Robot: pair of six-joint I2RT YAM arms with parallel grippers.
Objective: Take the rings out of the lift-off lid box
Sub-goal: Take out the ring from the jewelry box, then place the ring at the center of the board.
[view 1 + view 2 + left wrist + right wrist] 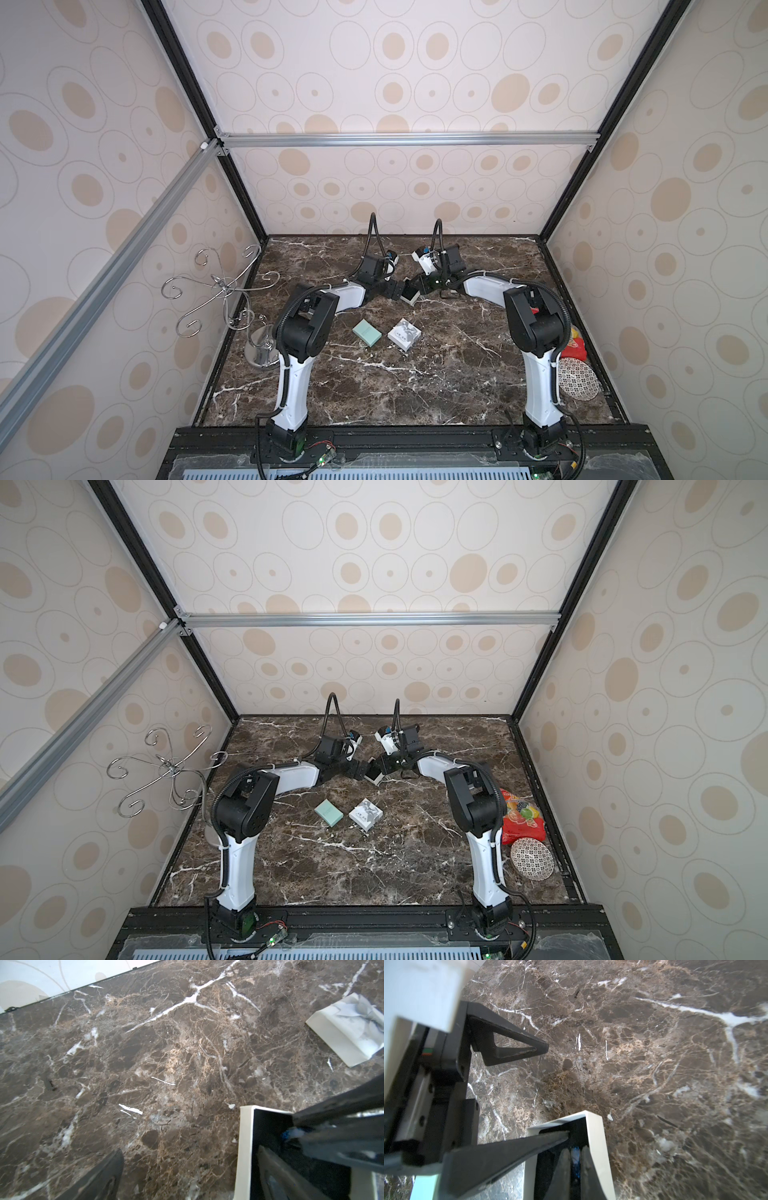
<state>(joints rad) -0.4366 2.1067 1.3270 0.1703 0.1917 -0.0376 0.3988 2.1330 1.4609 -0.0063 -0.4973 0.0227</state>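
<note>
Small square box base (410,297), white card walls and matte black lining, open-topped at mid-back of glossy brown veined counter (457,374); left end effector (558,1089) spread wide, one finger across its rim; right end effector (574,1150) pinched shut inside, bluish blur between tips; rings and their heading unreadable.

Both top views: bright, even, diffuse light, no glare. Only soft shadows under the arms (528,320) on the marble table (374,386). Wide-angle stretch: frame posts (199,104) splay outward. Wire stand (224,291) shows small glints. Wrist views are softer: the table mid-field is fairly sharp, close parts out of focus. White casing (421,991) is blown out and smeared. Box (245,1147) rim is blurred, interior near black.
</note>
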